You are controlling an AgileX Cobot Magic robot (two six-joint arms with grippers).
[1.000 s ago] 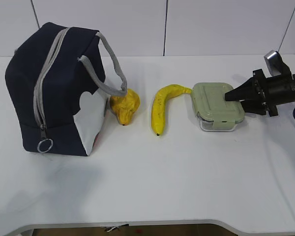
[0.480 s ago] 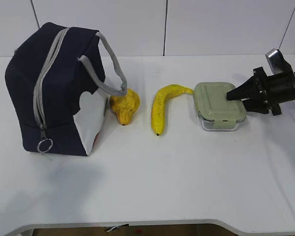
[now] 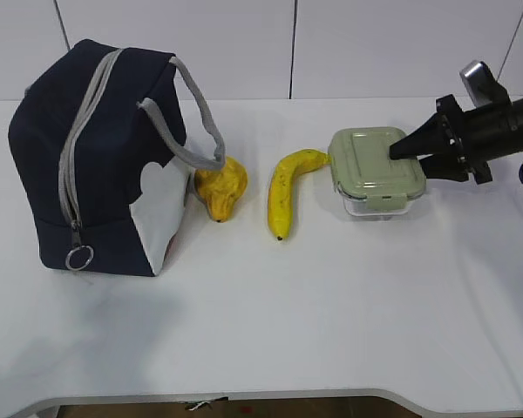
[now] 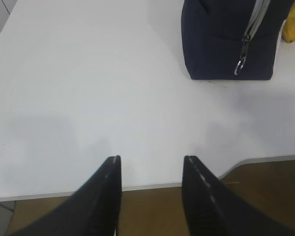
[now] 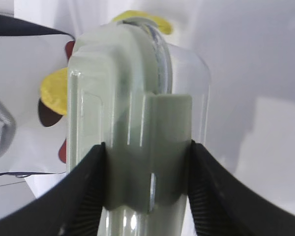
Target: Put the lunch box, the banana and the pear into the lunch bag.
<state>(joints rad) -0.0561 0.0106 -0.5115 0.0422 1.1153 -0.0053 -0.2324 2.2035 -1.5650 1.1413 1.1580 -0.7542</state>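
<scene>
The lunch bag (image 3: 105, 161) is sitting at the far left of the table (image 3: 270, 331) with its grey zipper running closed up the near face and the ring pull (image 3: 79, 258) hanging at the bottom, and that is looking like the first risk: unless the bag is opened, nothing is going in, and the left gripper (image 4: 152, 169), which is hovering spread and empty over bare tabletop near the front edge, well apart from the bag, is holding nothing to open it with. Just right of the bag the pear (image 3: 221, 188) is lying almost under the strap handle, and beside it the banana (image 3: 286, 187) is curving with its stem end touching or nearly touching the lunch box (image 3: 375, 170); a box travelling leftward low over the table is likely to be nudging that stem and rolling the fruit. The box itself is being pinched by the right gripper (image 3: 399, 150) at its right end, one finger on the sage lid and one against the glass, and it appears to be lifted slightly and tilted. Since the grip is bearing on one end only of smooth glass, the far end is liable to be sagging or slipping out during the carry.
</scene>
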